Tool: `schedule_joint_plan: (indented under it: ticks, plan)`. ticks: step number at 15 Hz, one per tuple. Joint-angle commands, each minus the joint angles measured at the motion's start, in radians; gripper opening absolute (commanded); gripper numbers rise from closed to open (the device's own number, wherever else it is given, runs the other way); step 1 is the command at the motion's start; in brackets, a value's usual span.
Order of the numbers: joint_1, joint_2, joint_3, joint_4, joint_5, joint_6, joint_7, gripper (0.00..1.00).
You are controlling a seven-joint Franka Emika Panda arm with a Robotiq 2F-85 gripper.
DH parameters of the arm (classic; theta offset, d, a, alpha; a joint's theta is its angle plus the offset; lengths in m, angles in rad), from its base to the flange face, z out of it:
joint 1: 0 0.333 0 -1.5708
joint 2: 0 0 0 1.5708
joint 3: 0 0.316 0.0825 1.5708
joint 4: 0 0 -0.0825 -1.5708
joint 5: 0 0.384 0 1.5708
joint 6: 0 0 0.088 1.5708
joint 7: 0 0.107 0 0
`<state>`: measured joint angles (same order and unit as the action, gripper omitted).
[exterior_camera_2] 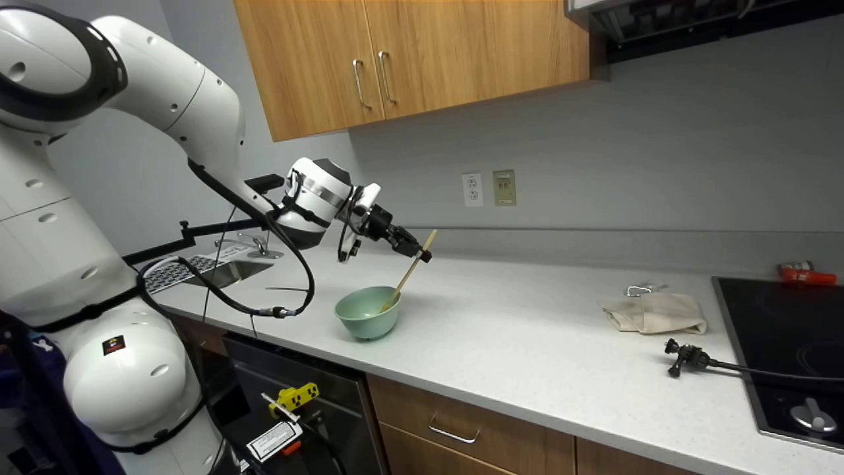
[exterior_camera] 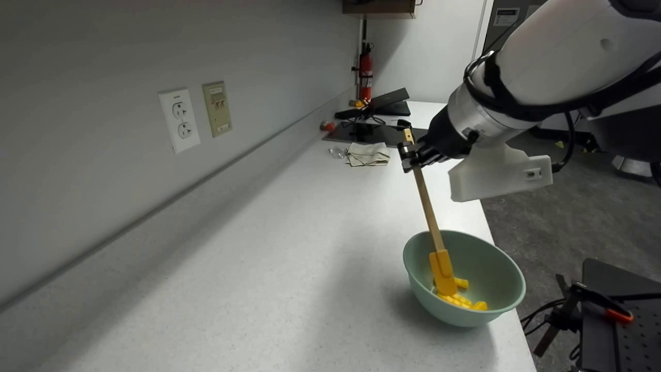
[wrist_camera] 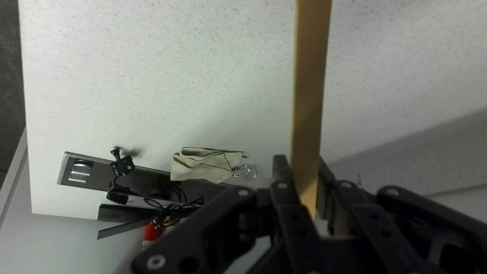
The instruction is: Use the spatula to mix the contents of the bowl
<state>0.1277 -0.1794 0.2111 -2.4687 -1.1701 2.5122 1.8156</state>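
The spatula has a flat pale wooden handle (exterior_camera: 428, 209) and a yellow-orange head (exterior_camera: 442, 271). My gripper (exterior_camera: 408, 144) is shut on the upper handle, above the bowl's far side. The spatula slants down, its head inside the mint-green bowl (exterior_camera: 493, 261) and touching the yellow pieces (exterior_camera: 462, 301) at the bottom. In an exterior view the bowl (exterior_camera_2: 366, 322) stands upright near the counter's front edge; its contents are hidden there. The spatula (exterior_camera_2: 410, 270) leans over its rim, held by my gripper (exterior_camera_2: 424, 254). In the wrist view the handle (wrist_camera: 311, 83) runs between my fingertips (wrist_camera: 304, 167); the bowl is out of view.
A folded beige cloth (exterior_camera_2: 654, 313) lies on the counter with a clear clip beside it. A black mount on a flexible stem (exterior_camera_2: 689, 356) lies near the dark cooktop (exterior_camera_2: 791, 343). The wall with outlets (exterior_camera: 179, 120) bounds the back. A wooden cupboard (exterior_camera_2: 422, 59) hangs above.
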Motion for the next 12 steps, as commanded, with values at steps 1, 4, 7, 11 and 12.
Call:
schedule_joint_plan:
  ticks: [1, 4, 7, 11, 12]
  plan:
    - [0.002, -0.002, -0.015, 0.014, -0.017, 0.020, 0.008, 0.04]
    - [0.003, 0.002, -0.018, 0.005, -0.018, 0.007, -0.007, 0.04]
    - [0.005, 0.004, -0.015, 0.001, -0.017, -0.007, 0.003, 0.04]
    - [0.011, 0.033, -0.018, 0.011, 0.019, -0.004, -0.010, 0.04]
    - [0.012, 0.040, -0.019, 0.013, 0.039, 0.000, -0.017, 0.04]
